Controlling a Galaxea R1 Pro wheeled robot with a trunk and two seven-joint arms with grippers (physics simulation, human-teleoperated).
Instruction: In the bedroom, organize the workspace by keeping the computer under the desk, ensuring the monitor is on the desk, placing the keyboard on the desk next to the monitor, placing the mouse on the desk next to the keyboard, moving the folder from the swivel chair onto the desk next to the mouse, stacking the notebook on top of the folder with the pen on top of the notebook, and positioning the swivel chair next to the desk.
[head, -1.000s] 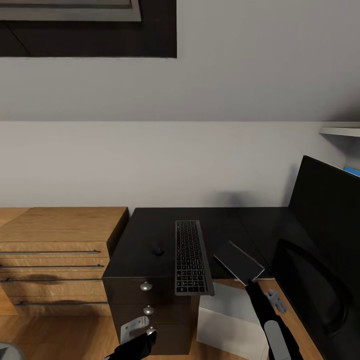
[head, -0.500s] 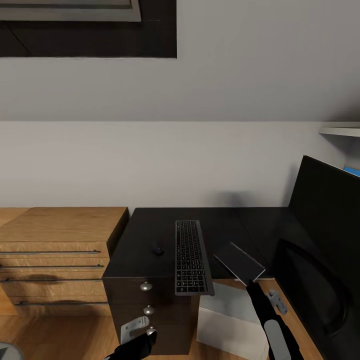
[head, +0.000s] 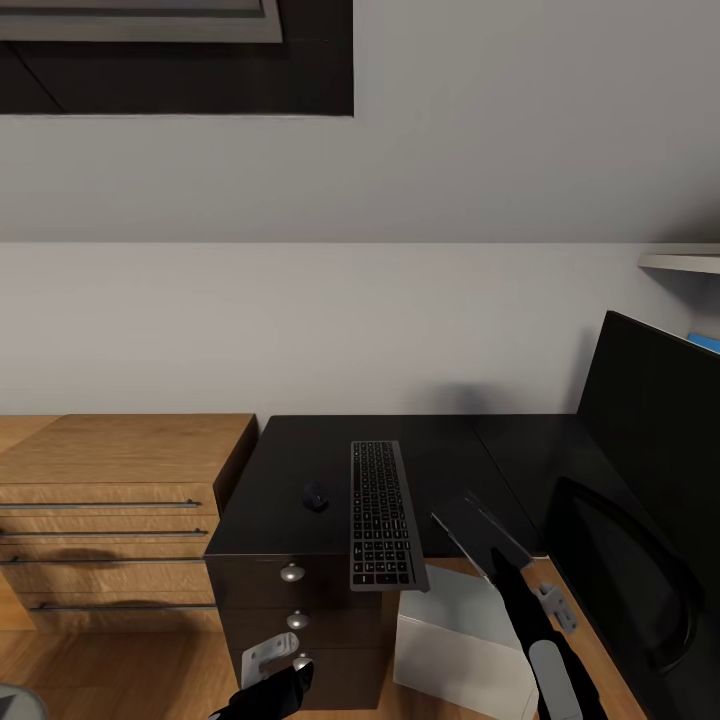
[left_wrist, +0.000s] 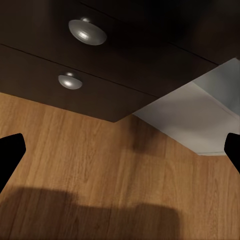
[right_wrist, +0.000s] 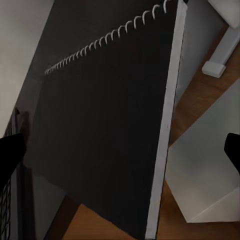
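the notebook (head: 482, 534), tilted on edge, hangs over the black surface's (head: 440, 450) front edge, just right of the keyboard (head: 382, 515); the right tool (head: 497, 567) is spread wide open at its lower corner. the mouse (head: 316, 496) lies left of the keyboard. the computer (head: 465, 640) stands below. the left tool (left_wrist: 120, 150) hangs spread wide, holding nothing, over the wooden floor (left_wrist: 100, 165).

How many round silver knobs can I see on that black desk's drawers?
3, stacked down the drawer unit's front: top knob, middle knob, and bottom knob, partly behind the left arm. Lower ones may be hidden.
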